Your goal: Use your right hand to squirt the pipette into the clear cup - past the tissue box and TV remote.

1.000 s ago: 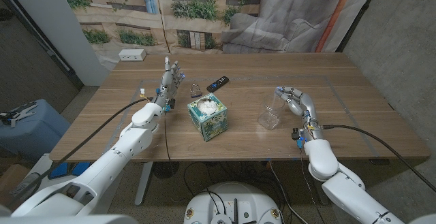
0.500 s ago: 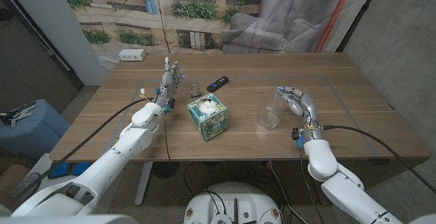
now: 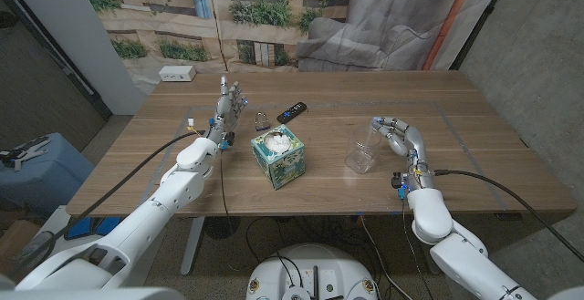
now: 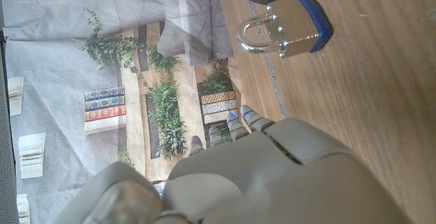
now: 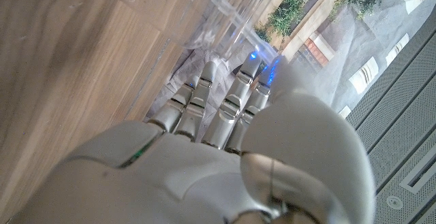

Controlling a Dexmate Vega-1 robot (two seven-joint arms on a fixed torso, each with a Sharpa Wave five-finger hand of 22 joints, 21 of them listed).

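Wooden planks of the brown table (image 3: 474, 145) are carrying everything I am looking down on. My left hand (image 3: 229, 105) is standing toward the left side with its fingers spread and straight, grasping nothing. Just to its right, a small silver padlock with a blue base (image 3: 262, 120) is lying on the wood, and beyond that a black TV remote (image 3: 292, 110) is sitting farther back. Nearer to me, a teal patterned tissue box with a white tissue on top (image 3: 277, 154) is standing close to the middle. Further right, the clear plastic cup (image 3: 362, 150) is standing upright. My right hand (image 3: 398, 136) is hovering just beside it, fingers curled; I cannot tell whether it is gripping a pipette.
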